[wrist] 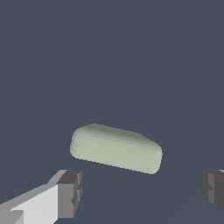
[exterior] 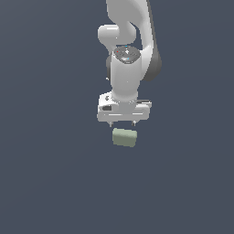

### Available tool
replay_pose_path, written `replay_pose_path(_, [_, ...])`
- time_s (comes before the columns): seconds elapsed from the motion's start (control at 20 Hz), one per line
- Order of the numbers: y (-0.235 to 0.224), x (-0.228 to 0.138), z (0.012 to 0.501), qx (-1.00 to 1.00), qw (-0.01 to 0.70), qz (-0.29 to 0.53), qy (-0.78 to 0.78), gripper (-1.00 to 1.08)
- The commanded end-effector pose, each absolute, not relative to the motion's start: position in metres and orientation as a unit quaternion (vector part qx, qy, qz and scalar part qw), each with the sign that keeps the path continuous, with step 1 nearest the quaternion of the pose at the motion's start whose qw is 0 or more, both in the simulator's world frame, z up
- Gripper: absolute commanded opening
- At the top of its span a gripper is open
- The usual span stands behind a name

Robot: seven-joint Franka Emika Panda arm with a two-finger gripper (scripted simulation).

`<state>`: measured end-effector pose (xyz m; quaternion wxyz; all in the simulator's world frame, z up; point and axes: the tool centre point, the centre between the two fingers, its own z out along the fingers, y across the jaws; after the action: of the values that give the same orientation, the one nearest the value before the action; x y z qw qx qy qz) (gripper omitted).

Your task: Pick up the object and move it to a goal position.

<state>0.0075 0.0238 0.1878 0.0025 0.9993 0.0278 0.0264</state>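
The object, a small pale sage-green block (exterior: 124, 137) with rounded edges, lies on the flat dark grey floor just in front of the white arm's hand. In the wrist view the block (wrist: 115, 148) sits a little tilted, ahead of the fingers and apart from them. My gripper (exterior: 121, 123) hangs over it, open, its two dark fingertips spread about as wide as the block. The wrist view shows one grey pad (wrist: 70, 192) on a white finger and the other pad (wrist: 214, 190) at the frame's edge, with nothing between them.
Plain dark grey floor (exterior: 45, 183) spreads all around. The white arm (exterior: 130, 41) rises behind the block, out of the exterior view at its upper edge.
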Motion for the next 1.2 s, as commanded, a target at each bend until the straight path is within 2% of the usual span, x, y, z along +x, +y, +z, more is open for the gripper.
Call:
replay_pose_path(0.0, [0.0238,0.0075,0.1878,0.999,0.002,0.026,0.028,1.00])
replay_pose_path(1.15, [0.0263,0.0110,0.1859,0.997,-0.004,0.032,0.066,1.00])
